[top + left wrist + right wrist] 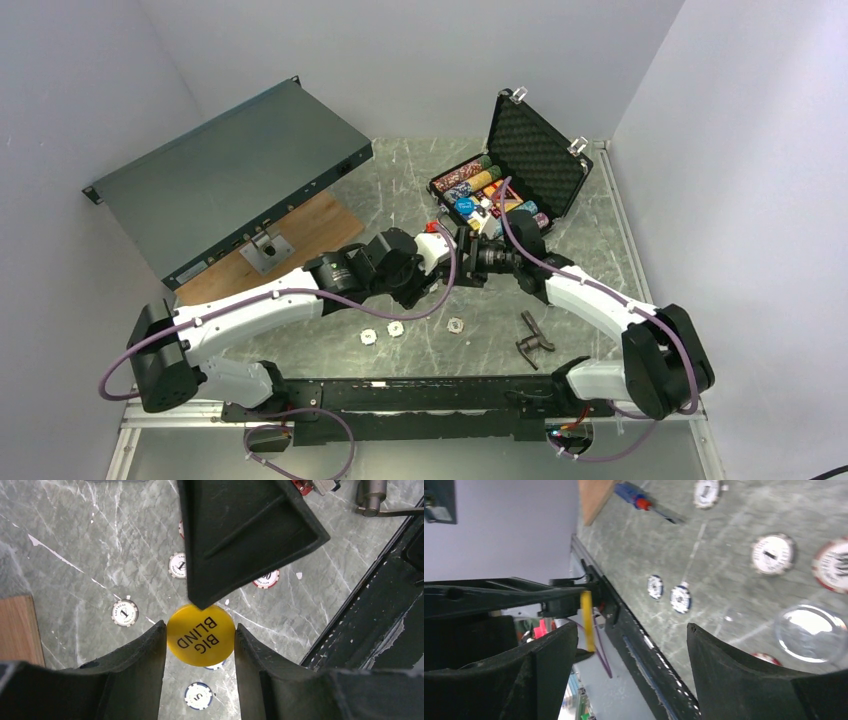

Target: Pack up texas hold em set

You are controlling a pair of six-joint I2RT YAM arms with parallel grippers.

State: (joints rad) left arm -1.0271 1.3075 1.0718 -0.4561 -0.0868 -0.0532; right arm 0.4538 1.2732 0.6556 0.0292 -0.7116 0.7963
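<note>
The black briefcase (535, 150) stands open at the back right, its foam lid upright, with rows of coloured chips (470, 185) inside. My two grippers meet in mid-air in front of it. My left gripper (200, 627) (452, 256) is shut on a yellow "BIG BLIND" disc (200, 635). My right gripper (631, 630) (473, 258) is open. One of its fingers (240, 535) is close to the disc's top edge. The disc shows edge-on (587, 621) just inside the right jaws. Several loose chips lie on the table (395, 328) (124, 613) (773, 554).
A grey rack case (230, 175) leans on a wooden board (300, 230) at the left. A dark metal tool (533, 340) lies at the front right. A red-blue screwdriver (644, 502) and a clear disc (811, 632) lie on the table. A black rail (400, 392) runs along the near edge.
</note>
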